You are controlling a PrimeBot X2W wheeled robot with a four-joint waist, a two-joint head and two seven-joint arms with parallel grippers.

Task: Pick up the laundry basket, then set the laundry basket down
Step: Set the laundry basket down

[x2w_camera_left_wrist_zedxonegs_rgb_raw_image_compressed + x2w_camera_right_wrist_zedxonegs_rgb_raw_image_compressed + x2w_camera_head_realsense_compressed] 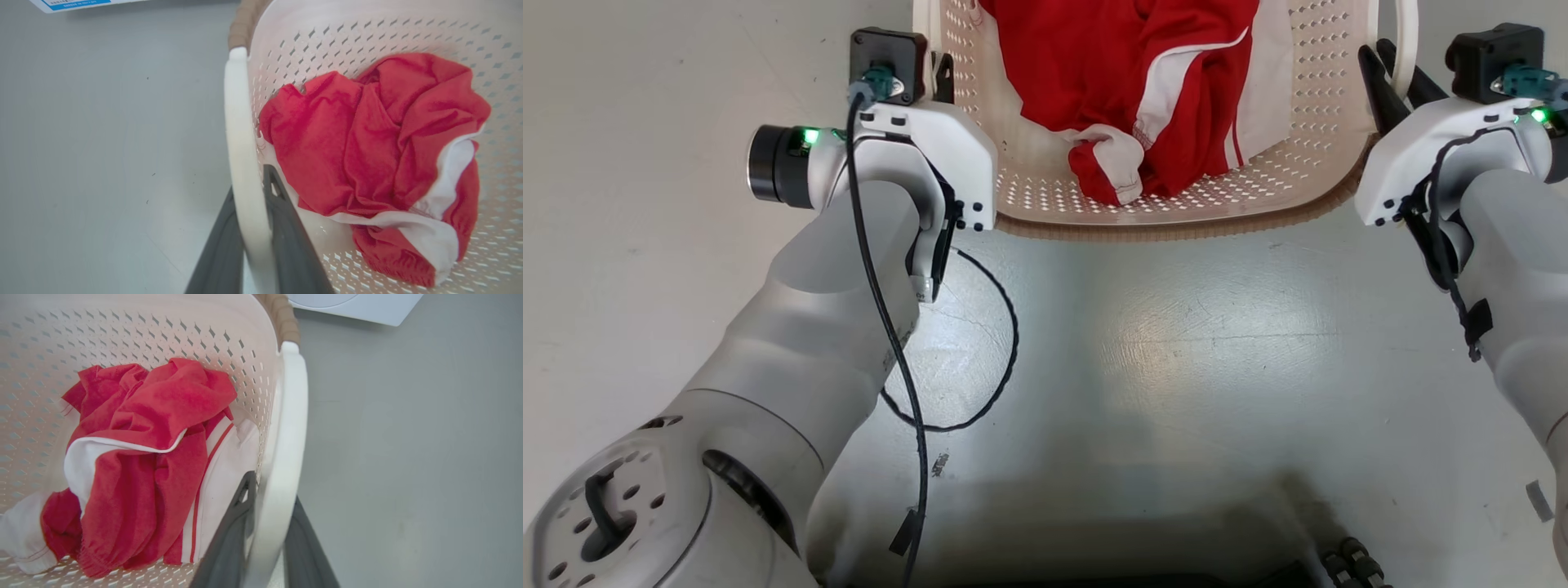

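Filling laundry basket (1323, 106), red-and-white garment (1127, 73), black cable (1014, 335) looped over floor (1217, 367)

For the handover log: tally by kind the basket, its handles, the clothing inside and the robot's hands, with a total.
Laundry basket: 1
Basket handles: 2
Red-and-white clothing heap: 1
Robot hands: 2, left hand and right hand, each closed on a handle
Total: 6

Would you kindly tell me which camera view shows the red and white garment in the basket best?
The left wrist view: the garment lies whole and close in the laundry basket. The right wrist view shows it close too, but the frame's left edge crops it. The head view cuts it off at the top.
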